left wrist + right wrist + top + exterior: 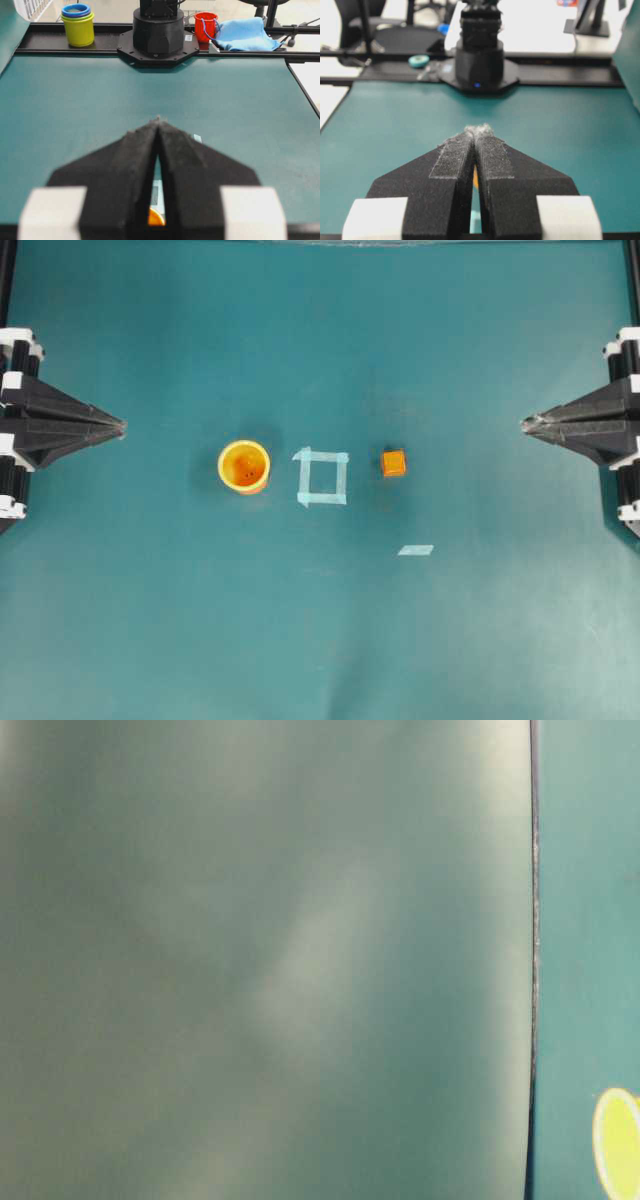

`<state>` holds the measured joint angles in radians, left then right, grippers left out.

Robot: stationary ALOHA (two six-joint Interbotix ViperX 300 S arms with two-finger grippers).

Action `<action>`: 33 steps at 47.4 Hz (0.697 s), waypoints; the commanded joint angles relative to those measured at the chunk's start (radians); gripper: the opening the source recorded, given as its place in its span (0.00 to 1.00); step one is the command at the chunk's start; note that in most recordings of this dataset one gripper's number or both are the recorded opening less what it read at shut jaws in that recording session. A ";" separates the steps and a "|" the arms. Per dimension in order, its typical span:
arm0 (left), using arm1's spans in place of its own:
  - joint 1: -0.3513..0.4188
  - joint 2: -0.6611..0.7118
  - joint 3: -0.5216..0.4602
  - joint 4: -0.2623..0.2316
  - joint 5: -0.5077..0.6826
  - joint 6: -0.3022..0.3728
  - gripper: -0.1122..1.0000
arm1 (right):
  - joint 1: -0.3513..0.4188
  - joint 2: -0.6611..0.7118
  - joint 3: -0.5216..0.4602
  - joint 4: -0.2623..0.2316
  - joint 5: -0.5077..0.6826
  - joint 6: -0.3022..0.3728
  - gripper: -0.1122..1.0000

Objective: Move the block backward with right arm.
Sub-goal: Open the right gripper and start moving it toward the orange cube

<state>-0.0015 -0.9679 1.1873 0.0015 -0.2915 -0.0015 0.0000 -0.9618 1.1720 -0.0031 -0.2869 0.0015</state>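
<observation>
The orange block (pixel 393 463) sits on the teal table (pixel 150 620), a little right of the middle in the overhead view and well clear of every edge. Just to its left lies a square outline of pale-blue tape (pixel 322 478), and left of that stands a round orange-yellow cup (pixel 244 467), mouth up; the three form a row, none touching. A short strip of pale tape (pixel 415 550) lies nearer the table's bottom edge, below and slightly right of the block. The right gripper (pixel 527 423) is held up above the table at its right edge, its taped fingers pressed together to a point aimed at the middle, well apart from the block and holding nothing. The left gripper (pixel 120 426) mirrors it at the left edge, jaws likewise closed on nothing. The table-level view is mostly a blurred grey-green surface, with a sliver of the cup at its lower right.
</observation>
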 commanded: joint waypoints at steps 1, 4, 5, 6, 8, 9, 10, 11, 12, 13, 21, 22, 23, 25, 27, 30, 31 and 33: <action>0.000 0.011 -0.031 0.009 0.038 0.002 0.10 | 0.000 0.009 -0.018 0.005 -0.006 0.009 0.10; 0.000 0.011 -0.032 0.009 0.060 -0.002 0.11 | 0.000 0.017 -0.029 0.006 0.018 0.009 0.10; 0.000 0.011 -0.032 0.009 0.063 -0.003 0.11 | 0.000 0.020 -0.034 0.005 0.028 0.009 0.10; 0.000 0.011 -0.034 0.009 0.066 -0.003 0.11 | 0.000 0.021 -0.037 0.005 0.037 0.008 0.10; -0.002 0.011 -0.035 0.009 0.067 -0.005 0.11 | 0.000 0.028 -0.046 0.005 0.060 0.008 0.10; 0.000 0.011 -0.035 0.009 0.069 -0.005 0.11 | 0.000 0.031 -0.049 0.005 0.066 0.008 0.10; -0.002 0.011 -0.037 0.009 0.069 -0.005 0.10 | 0.000 0.032 -0.049 0.005 0.069 0.008 0.10; 0.000 0.011 -0.038 0.009 0.067 -0.005 0.11 | 0.000 0.034 -0.051 0.005 0.072 0.008 0.10; -0.002 0.012 -0.038 0.009 0.067 -0.005 0.11 | 0.000 0.035 -0.051 0.006 0.075 0.008 0.10; -0.002 0.012 -0.038 0.009 0.067 -0.005 0.11 | 0.000 0.037 -0.051 0.005 0.078 0.008 0.10; -0.002 0.015 -0.038 0.009 0.072 -0.005 0.11 | -0.005 0.043 -0.058 0.005 0.078 0.009 0.10; 0.000 0.015 -0.038 0.009 0.072 -0.005 0.11 | -0.006 0.044 -0.058 0.005 0.078 0.009 0.10; 0.000 0.015 -0.038 0.009 0.072 -0.005 0.11 | -0.006 0.046 -0.061 0.005 0.078 0.009 0.10; 0.000 0.015 -0.040 0.009 0.074 -0.005 0.11 | -0.006 0.048 -0.063 0.005 0.078 0.009 0.10; 0.000 0.015 -0.038 0.009 0.074 -0.005 0.11 | -0.008 0.051 -0.066 0.005 0.081 0.009 0.11; 0.000 0.015 -0.038 0.009 0.074 -0.005 0.11 | -0.009 0.055 -0.072 0.006 0.084 0.009 0.11; 0.000 0.015 -0.038 0.009 0.074 -0.005 0.11 | -0.009 0.058 -0.074 0.006 0.084 0.009 0.11; 0.000 0.015 -0.038 0.009 0.074 -0.005 0.11 | -0.011 0.061 -0.077 0.006 0.084 0.009 0.15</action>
<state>-0.0015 -0.9603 1.1781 0.0092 -0.2132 -0.0061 -0.0061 -0.9112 1.1290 0.0000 -0.1994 0.0092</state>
